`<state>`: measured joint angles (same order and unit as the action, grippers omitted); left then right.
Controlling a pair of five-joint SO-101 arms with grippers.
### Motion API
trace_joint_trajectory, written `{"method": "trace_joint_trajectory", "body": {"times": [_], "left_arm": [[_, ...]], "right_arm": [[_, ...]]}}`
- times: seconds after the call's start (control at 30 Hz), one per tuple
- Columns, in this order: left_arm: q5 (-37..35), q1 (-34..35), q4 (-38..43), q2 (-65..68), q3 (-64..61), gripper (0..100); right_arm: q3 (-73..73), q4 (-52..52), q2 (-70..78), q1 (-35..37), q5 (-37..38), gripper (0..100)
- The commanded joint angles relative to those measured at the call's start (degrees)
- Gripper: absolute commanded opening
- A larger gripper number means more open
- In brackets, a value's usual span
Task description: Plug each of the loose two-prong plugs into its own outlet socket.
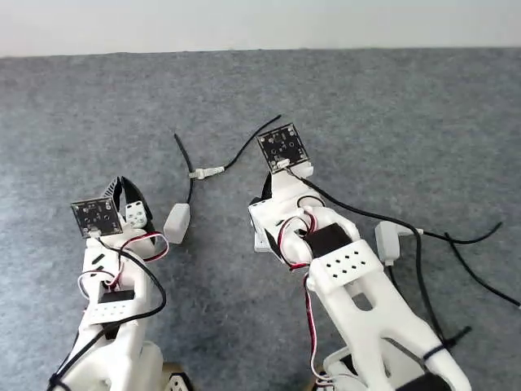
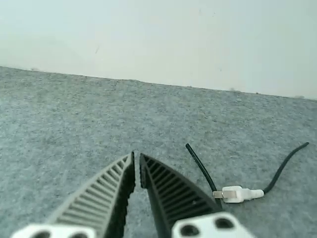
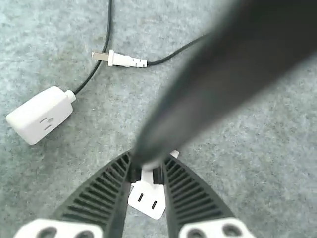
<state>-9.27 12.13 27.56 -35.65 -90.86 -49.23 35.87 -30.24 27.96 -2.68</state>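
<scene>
The high view is laying out the whole grey carpet (image 1: 407,122). A white block socket (image 1: 177,222) is lying between the two arms, nearer the left one, with its black cord (image 1: 184,155) running away from them. Just past it a loose white plug (image 1: 207,173) is resting with its prongs against that cord, and its own dark lead (image 1: 252,137) is curving off beyond the right arm. Beside the right arm, on its outer side, a second white piece (image 1: 387,240) is sitting on black cable; what kind of connector it is cannot be made out.

The right wrist view is giving what the high view is hiding under the arm. The right tool (image 3: 148,161) is holding its ribbed fingers (image 3: 106,191) shut above a small socket (image 3: 146,199), a white end with two narrow slots facing the camera. A dark blurred band (image 3: 223,64) is crossing in front of the lens. This view is also showing the block socket's face, with two slots and a round hole, and the plug's two flat metal prongs.

The left wrist view is showing the left tool (image 2: 137,156) low over bare carpet. Its fingers are meeting at the tips, gripping nothing. The plug is lying off to one side, well apart from it.
</scene>
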Motion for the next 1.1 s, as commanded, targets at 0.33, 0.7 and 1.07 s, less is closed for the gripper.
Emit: {"method": "trace_joint_trajectory", "body": {"times": [0.33,0.7,1.07], "left_arm": [[-0.3,0.4,1.3,-1.2,0.2,1],[-0.3,0.5,1.2,-1.2,0.1,1],[-0.3,0.5,1.2,-1.1,0.1,1]], "right_arm": [[1.0,-3.8,0.6,-2.3,3.2,0.9],[0.7,-3.9,1.2,-2.3,4.7,0.9],[1.7,-5.7,5.2,-2.3,4.7,0.9]]}}
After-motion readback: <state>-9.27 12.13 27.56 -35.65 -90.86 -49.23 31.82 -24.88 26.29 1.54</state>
